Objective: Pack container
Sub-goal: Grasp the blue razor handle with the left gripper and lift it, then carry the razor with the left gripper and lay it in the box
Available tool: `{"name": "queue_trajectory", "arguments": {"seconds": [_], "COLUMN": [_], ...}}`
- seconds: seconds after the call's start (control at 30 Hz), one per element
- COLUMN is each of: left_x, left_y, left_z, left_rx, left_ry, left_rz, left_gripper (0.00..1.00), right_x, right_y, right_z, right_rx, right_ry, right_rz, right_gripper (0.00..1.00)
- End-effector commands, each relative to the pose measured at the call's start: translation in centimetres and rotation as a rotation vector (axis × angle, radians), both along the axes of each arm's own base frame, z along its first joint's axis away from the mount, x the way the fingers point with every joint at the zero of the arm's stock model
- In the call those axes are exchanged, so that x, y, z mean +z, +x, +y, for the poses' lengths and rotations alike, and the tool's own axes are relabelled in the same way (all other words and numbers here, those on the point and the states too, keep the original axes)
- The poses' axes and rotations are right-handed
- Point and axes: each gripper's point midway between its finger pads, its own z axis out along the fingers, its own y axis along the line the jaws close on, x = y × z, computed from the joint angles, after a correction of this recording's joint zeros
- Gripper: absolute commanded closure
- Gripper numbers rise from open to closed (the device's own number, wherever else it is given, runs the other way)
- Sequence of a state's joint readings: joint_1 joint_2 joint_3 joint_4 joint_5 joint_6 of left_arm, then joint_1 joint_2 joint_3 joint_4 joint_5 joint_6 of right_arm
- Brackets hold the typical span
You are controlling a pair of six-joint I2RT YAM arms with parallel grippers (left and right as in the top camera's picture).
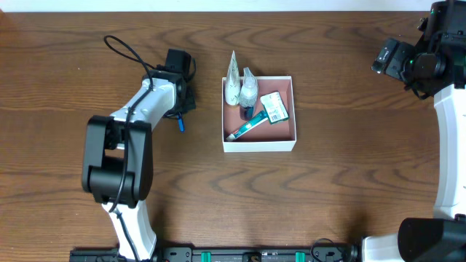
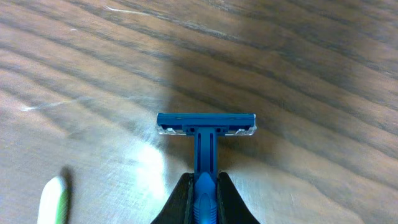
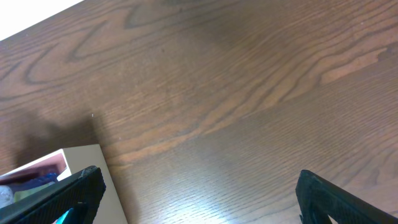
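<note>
The container (image 1: 259, 145), a square white box with a pinkish-brown inside, stands at the table's centre and holds several toiletries. Its corner shows at the left of the right wrist view (image 3: 84, 155). My left gripper (image 1: 179, 110) is left of the container and shut on the handle of a blue razor (image 1: 180, 125). In the left wrist view the fingers (image 2: 204, 196) clamp the handle, and the razor head (image 2: 206, 123) points away, low over the wood. I cannot tell if it touches the table. My right gripper (image 1: 384, 58) is open and empty at the far right (image 3: 199, 193).
In the container are a white tube (image 1: 232, 81) leaning on the back rim, a small bottle (image 1: 248, 91), a green-and-white packet (image 1: 274, 108) and a teal tube (image 1: 247, 129). A white-and-green object (image 2: 53, 202) lies blurred beside the left gripper.
</note>
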State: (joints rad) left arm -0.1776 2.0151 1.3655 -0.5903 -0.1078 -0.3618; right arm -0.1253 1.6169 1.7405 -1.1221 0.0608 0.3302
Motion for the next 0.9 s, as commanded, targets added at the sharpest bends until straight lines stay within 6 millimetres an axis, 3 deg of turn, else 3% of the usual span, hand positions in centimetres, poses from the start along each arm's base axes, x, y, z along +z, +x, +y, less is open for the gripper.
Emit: {"name": "queue_trajectory", "arguments": {"seconds": [0.0, 0.17, 0.33, 0.47, 0.63, 0.87], "left_x": [7.1, 14.6, 22.2, 25.8, 27.3, 23.9], "left_y": [2.0, 1.2, -1.2, -3.6, -6.4, -8.3], "left_z": [-0.2, -2.3, -5.0, -7.9, -12.5, -17.4], "left_rx": [-0.011, -0.16, -0.336, -0.476, -0.69, -0.844], "left_ry": [-0.023, -0.118, -0.173, -0.203, -0.188, -0.196], "left_rz": [-0.164, -0.31, -0.473, -0.553, -0.585, -0.481], "left_gripper": [0.94, 0.94, 0.94, 0.94, 0.94, 0.94], "right_x": [0.1, 0.1, 0.1, 0.1, 0.1, 0.1], "right_y": [0.1, 0.1, 0.1, 0.1, 0.1, 0.1], "right_z": [-0.5, -0.4, -0.4, -0.5, -0.4, -0.5], "right_rx": [-0.023, -0.023, -0.023, -0.024, -0.023, -0.023], "right_ry": [-0.002, -0.002, -0.002, -0.002, -0.002, -0.002], "right_rz": [-0.003, -0.003, -0.003, -0.003, -0.003, -0.003], "right_gripper": [0.01, 0.01, 0.01, 0.01, 0.01, 0.01]}}
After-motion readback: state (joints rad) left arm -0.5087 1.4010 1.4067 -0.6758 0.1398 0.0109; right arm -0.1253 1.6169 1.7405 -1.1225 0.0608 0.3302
